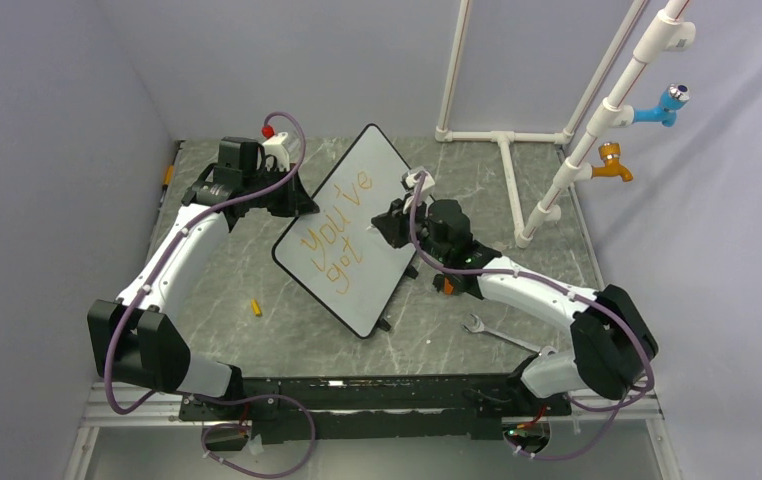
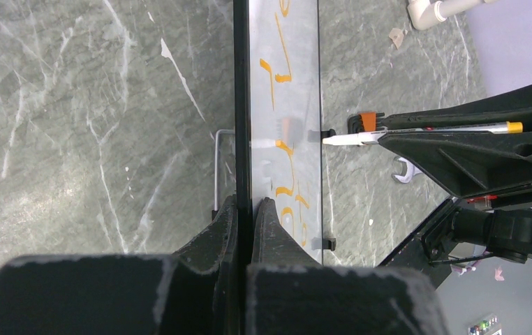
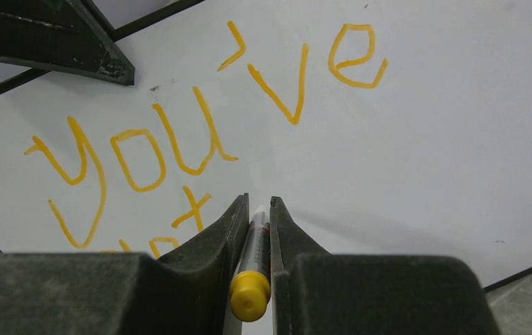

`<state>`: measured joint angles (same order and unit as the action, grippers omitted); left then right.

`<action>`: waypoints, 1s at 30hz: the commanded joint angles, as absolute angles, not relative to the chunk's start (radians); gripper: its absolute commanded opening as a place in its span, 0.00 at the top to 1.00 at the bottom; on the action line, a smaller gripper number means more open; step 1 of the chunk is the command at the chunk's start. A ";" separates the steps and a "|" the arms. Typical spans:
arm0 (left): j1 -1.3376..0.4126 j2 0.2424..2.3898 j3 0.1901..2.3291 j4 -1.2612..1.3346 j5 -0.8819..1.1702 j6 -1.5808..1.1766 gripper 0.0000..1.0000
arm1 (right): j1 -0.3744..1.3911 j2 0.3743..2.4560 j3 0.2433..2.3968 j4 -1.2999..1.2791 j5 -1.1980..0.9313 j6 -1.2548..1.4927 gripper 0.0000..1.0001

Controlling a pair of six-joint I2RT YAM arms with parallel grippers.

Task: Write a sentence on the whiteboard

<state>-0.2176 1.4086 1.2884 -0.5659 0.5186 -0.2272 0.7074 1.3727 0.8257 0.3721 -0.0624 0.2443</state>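
Two white arms [image 1: 182, 250] are sitting bolted at the near edge of the grey marbled bench [image 1: 257, 270], both reaching inward toward the middle. Nearest the bases, a steel wrench [image 1: 492, 333] is lying flat on the right side, and a small yellow piece [image 1: 255, 307] is lying on the left, well apart from everything else. Beyond these, the whiteboard [image 1: 377, 170] is standing up on edge near the middle of the bench, turned corner-wise to the arms, with its written face toward the right arm. The left pincer [image 1: 302, 205] is clamping the board's black rim from the left, its jaws pressed tight on either side of the edge, as the left wrist view is showing close up. The right pincer [image 1: 382, 222] is closed on an orange marker [image 3: 251, 279], which is lying lengthwise between the jaws with its yellow end cap toward the wrist camera and its tip pointing at the board. The tip is hovering just right of the lower line of writing; whether it is touching the surface cannot be told. The sentence [image 3: 200, 132] is reading "You've" on the upper line and "got" beneath it, in orange strokes. Farthest back, a white pipe frame [image 1: 517, 140] is standing on the bench's rear right, and its slanted pipe is carrying a blue fitting [image 1: 665, 104] and an orange fitting [image 1: 612, 165].
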 commanded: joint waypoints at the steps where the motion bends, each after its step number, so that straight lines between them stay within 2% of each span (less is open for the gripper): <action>1: -0.212 1.370 1.286 -0.560 0.368 -0.096 1.00 | 0.703 1.386 0.860 0.479 -0.095 0.269 1.00; 30: -0.213 1.361 1.284 -0.560 0.371 -0.097 1.00 | 0.672 1.526 0.894 0.543 -0.066 0.320 1.00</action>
